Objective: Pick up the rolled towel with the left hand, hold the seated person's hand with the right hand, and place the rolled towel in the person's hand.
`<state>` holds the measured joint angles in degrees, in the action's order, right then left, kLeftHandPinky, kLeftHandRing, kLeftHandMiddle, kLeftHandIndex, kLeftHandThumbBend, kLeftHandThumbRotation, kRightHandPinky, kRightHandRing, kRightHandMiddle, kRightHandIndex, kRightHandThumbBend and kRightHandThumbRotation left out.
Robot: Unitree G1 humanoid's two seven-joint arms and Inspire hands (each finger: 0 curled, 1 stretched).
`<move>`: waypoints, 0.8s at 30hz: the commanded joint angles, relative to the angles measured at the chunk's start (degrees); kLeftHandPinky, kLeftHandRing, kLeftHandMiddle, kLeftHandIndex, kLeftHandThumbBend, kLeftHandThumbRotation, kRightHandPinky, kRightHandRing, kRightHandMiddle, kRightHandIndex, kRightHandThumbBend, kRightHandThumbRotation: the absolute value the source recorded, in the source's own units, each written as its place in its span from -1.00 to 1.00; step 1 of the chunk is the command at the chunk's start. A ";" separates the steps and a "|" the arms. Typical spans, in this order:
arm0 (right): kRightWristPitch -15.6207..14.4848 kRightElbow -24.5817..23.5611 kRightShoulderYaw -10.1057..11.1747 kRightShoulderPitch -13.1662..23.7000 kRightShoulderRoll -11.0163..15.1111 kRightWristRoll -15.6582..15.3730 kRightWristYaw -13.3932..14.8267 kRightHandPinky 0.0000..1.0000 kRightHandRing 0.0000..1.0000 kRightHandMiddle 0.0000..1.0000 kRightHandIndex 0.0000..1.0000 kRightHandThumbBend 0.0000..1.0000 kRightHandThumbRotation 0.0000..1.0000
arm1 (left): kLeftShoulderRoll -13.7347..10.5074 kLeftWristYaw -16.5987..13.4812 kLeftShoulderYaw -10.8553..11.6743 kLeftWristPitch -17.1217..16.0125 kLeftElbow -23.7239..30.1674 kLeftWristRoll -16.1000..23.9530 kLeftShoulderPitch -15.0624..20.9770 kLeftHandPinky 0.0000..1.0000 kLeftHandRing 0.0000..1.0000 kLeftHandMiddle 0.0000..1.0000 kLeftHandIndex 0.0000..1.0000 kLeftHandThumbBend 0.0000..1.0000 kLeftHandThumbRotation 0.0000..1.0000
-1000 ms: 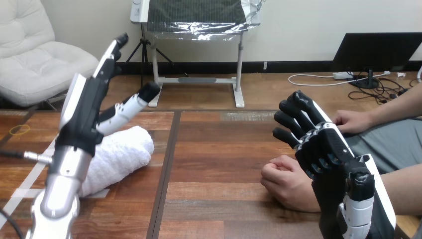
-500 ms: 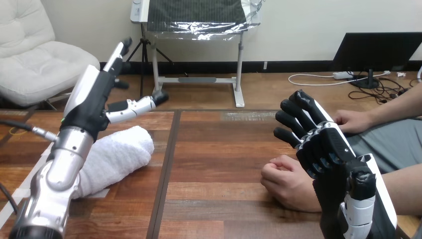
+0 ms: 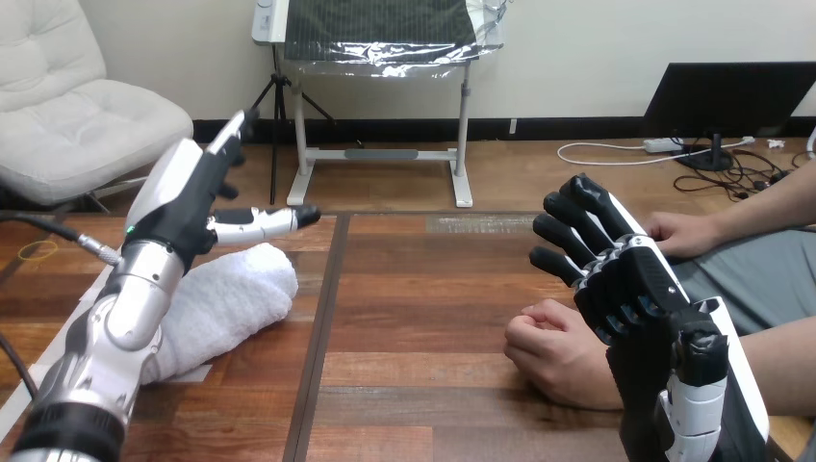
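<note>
Black left hand [image 3: 183, 197], white back shell, small green light [image 3: 128, 230] at the wrist, rounded silver forearm [image 3: 120, 322]. Black right hand [image 3: 630, 284], jointed black fingers [image 3: 592, 200], white shell along its edge.

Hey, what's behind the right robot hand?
The person's nearer hand, a closed fist, rests on the table behind the open right robot hand. Its knuckles show; its wrist side is covered, so whether the two touch cannot be told.

No writing, label, number or sign can be read on the towel [image 3: 231, 294], the table [image 3: 423, 289], the left hand [image 3: 183, 197] or the right hand [image 3: 625, 284].
</note>
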<state>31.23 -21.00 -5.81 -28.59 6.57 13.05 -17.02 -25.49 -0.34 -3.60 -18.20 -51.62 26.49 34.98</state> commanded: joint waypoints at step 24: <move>1.35 -0.17 0.64 3.84 -0.43 -0.08 0.09 0.70 0.80 0.81 0.83 0.64 1.00 | -2.71 -3.67 -12.36 9.50 -13.88 10.32 13.09 0.83 0.95 0.96 0.94 1.00 -0.21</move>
<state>31.25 -21.00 -5.78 -28.46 6.57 12.97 -17.05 -26.62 -2.07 -12.87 -10.03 -65.01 34.34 41.90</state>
